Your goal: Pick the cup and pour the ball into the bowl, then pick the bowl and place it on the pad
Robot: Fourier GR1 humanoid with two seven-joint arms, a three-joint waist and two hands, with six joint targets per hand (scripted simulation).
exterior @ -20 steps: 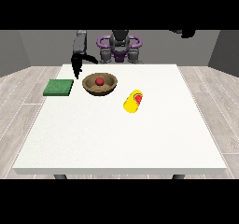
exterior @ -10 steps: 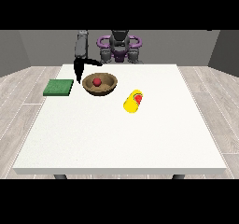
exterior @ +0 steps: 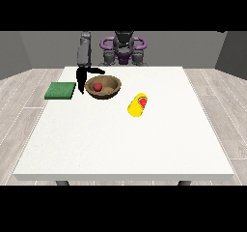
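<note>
A brown bowl (exterior: 110, 89) stands on the white table (exterior: 125, 139) at the back left, with a red ball (exterior: 97, 87) inside it. To its right a yellow cup (exterior: 137, 105) lies on its side, its reddish mouth turned up and to the right. A flat green pad (exterior: 61, 90) lies left of the bowl. The black hand at the view's left (exterior: 82, 79) hangs at the bowl's left rim. Its fingers point down outside the rim and its thumb sticks out to the right over the back rim, so it is open. No hand shows at the view's right.
The robot's torso (exterior: 123, 50) stands behind the table's far edge. The grey forearm (exterior: 84, 52) comes down from above the far left of the table. The table's front half and right side are bare white surface.
The hand at the view's left has come down from above to the bowl's left rim. The ball has moved a little to the left inside the bowl; bowl, cup and pad have not moved.
</note>
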